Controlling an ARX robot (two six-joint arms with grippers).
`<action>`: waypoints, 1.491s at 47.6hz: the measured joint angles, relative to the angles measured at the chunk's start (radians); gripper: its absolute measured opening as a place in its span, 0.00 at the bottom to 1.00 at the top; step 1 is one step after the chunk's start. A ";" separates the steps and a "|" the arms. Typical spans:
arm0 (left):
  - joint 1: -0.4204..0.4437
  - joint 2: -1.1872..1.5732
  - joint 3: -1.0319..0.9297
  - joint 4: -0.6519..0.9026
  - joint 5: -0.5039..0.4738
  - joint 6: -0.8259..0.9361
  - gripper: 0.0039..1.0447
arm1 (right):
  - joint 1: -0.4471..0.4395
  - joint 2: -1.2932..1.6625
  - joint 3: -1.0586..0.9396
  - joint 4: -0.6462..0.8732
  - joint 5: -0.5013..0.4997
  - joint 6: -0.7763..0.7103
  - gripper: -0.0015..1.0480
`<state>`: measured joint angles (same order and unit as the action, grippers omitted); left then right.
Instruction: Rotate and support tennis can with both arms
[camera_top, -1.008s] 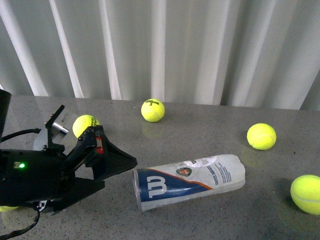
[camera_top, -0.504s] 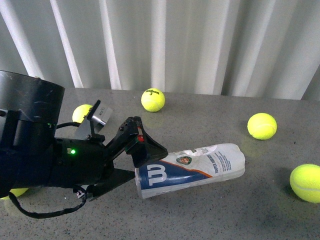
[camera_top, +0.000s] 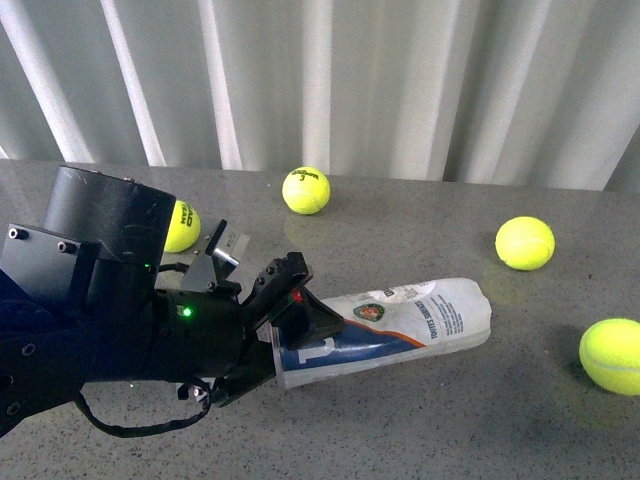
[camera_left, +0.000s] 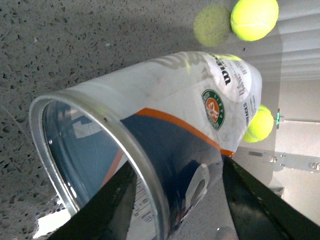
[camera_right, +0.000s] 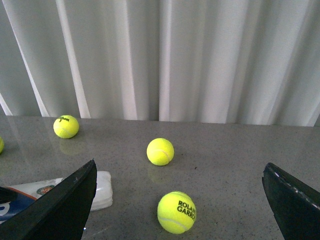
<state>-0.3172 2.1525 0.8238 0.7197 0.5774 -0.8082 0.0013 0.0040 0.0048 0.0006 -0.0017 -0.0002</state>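
On the grey speckled table (camera_top: 420, 430) the tennis can (camera_top: 400, 330) lay on its side, metal-rimmed open end toward the robot's left and closed end toward its right. Over the last second the left arm (camera_top: 110, 310) had swept in from the left, so the left gripper (camera_top: 305, 348) sat at the can's mouth instead of short of it. Its jaws stood wide apart about the rim (camera_left: 100, 130) and had not closed on anything. In the left wrist view one finger (camera_left: 112, 207) seemed to lie across or inside the mouth and the other outside the wall; which, I could not tell. The can had kept much the same place among the balls. I judged the approach done, with the clamp and the turn yet to come.

The right gripper (camera_right: 179, 167) hung spread wide and empty, outside the front view and well apart from the can's closed end (camera_right: 101, 190), so the support had yet to arrive.

As for room, bare table ran along the can's near side. One tennis ball (camera_top: 612, 357) lay near the closed end, to its right, and a second ball (camera_top: 525, 243) lay behind it; a broad swing of that end would likely strike either. A third ball (camera_top: 306, 190) and a fourth ball (camera_top: 181, 226) sat farther back, near the white curtain (camera_top: 400, 90) hanging behind the table's rear edge. The near edge was out of view.
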 joint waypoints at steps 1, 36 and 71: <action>0.000 0.000 0.000 0.004 0.000 -0.003 0.49 | 0.000 0.000 0.000 0.000 0.000 0.000 0.93; 0.055 -0.420 0.430 -0.935 -0.119 0.330 0.03 | 0.000 0.000 0.000 0.000 0.000 0.000 0.93; -0.212 -0.078 1.061 -1.816 -0.586 1.304 0.03 | 0.000 0.000 0.000 0.000 0.000 0.000 0.93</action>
<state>-0.5297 2.0747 1.8843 -1.0966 -0.0082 0.4961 0.0013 0.0040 0.0048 0.0006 -0.0017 -0.0002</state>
